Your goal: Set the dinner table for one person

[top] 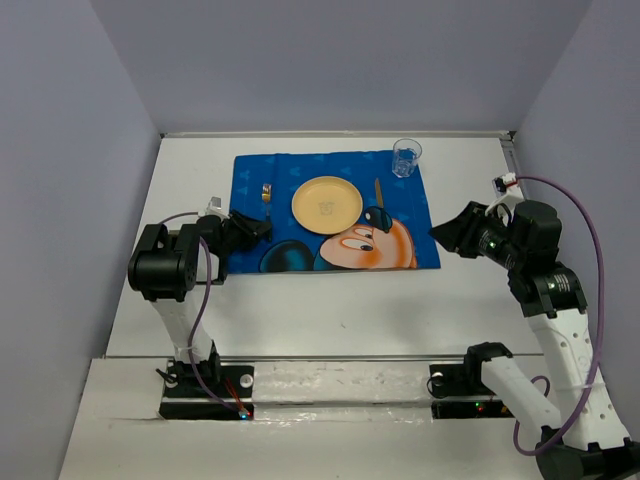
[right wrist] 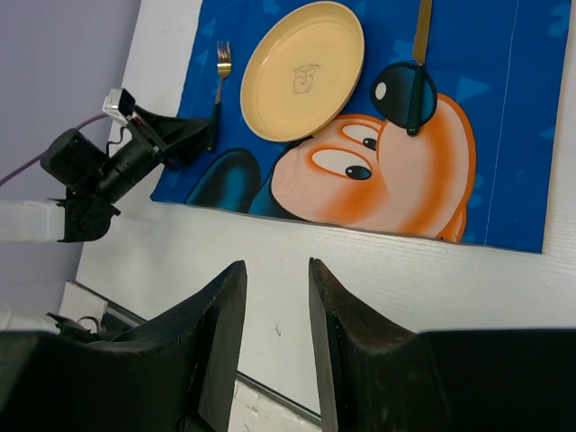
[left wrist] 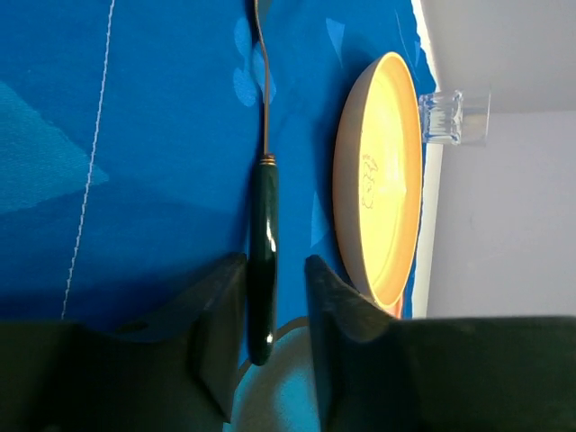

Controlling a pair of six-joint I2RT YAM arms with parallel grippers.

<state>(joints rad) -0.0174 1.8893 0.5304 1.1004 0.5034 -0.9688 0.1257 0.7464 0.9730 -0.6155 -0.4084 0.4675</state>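
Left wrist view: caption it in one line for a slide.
Open left tool straddling the dark-handled fork on the blue placemat, yellow plate alongside, glass beyond.

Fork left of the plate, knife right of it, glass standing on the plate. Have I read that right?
No. The glass stands beyond the plate, by the placemat's far right corner, as the top external view shows. The fork left and knife right hold.

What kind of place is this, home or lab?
Probably a lab test cell: a white table boxed in by plain grey walls, left arm and right arm bolted at its edge, one staged placemat.
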